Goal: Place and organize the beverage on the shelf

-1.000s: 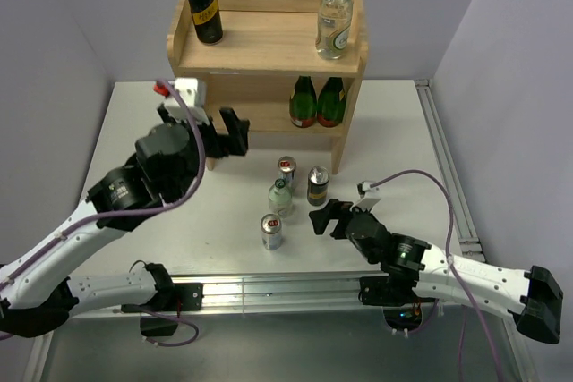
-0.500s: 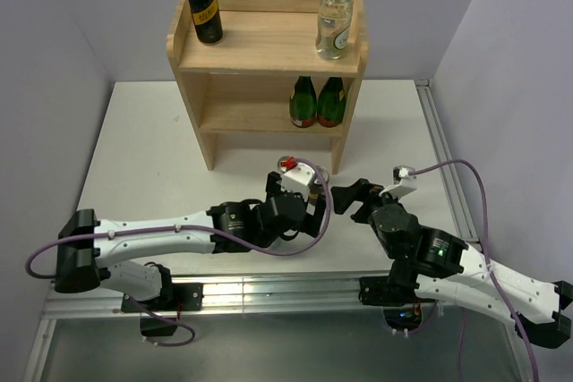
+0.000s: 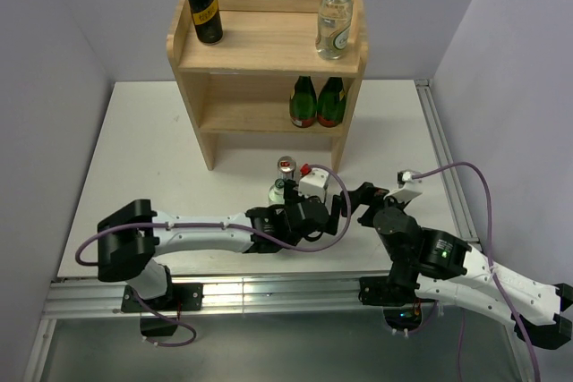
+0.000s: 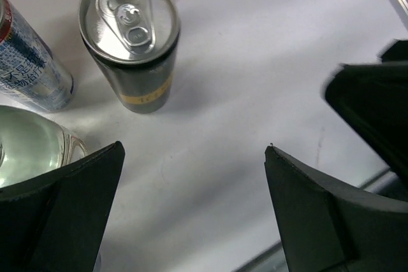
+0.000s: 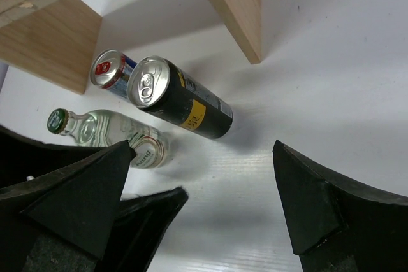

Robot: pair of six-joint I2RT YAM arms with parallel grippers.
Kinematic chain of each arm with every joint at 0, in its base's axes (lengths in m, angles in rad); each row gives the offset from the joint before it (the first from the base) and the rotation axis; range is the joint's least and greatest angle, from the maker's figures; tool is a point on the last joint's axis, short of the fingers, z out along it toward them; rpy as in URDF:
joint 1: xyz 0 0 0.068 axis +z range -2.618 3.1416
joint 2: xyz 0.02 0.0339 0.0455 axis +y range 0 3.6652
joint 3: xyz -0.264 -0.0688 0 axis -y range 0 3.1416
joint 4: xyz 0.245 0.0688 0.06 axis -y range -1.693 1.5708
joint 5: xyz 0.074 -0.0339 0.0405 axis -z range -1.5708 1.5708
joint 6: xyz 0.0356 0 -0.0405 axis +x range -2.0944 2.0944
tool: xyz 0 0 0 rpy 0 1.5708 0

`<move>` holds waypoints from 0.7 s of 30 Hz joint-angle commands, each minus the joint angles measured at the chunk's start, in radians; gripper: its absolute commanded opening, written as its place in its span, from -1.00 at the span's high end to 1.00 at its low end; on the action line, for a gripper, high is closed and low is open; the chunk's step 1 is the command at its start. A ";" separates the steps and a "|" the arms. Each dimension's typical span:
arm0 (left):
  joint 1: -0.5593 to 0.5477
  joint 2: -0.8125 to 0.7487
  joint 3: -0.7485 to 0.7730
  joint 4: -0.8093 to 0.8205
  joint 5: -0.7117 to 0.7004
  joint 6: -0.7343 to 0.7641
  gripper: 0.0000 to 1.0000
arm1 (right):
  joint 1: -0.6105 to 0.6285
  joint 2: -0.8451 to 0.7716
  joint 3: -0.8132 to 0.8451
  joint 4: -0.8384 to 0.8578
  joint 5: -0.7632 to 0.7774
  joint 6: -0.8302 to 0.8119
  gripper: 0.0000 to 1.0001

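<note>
1. Black can [image 4: 131, 42] stands upright on the worktop [image 4: 242, 62] near the shelf [image 5: 229, 4] leg. Blue can [image 4: 29, 62] and bottle [image 4: 32, 151] are just beside it.
2. Left pincer [image 4: 194, 151]: spread wide, empty. The can's ahead of the gap, off toward the blue can. Probably the nearer arm.
3. Right pincer [image 5: 204, 148]: wide open too, empty, facing the same can.
4. In the top view the left wrist hides the black can.

Left arm [image 3: 197, 232] stretches low and almost flat toward the centre, the left gripper [image 3: 335, 210] pointing right, jaws spread wide and empty. Right arm [image 3: 466, 267] bends at the elbow, the right gripper [image 3: 365, 197] angled forward-left, jaws equally wide, empty, just beside its neighbour.
</note>
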 commanded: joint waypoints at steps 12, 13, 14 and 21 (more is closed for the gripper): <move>0.087 0.248 -0.111 0.543 -0.122 0.112 -0.99 | 0.004 -0.065 -0.002 -0.009 0.010 0.015 -1.00; 0.092 0.262 -0.112 0.566 -0.126 0.119 -0.99 | 0.006 -0.065 0.000 -0.006 0.010 0.014 -1.00; 0.092 0.276 -0.117 0.591 -0.132 0.125 -0.99 | 0.006 -0.063 0.001 -0.005 0.010 0.009 -1.00; 0.100 0.376 -0.121 0.740 -0.148 0.164 -0.99 | 0.004 -0.026 0.001 0.008 0.006 0.009 -1.00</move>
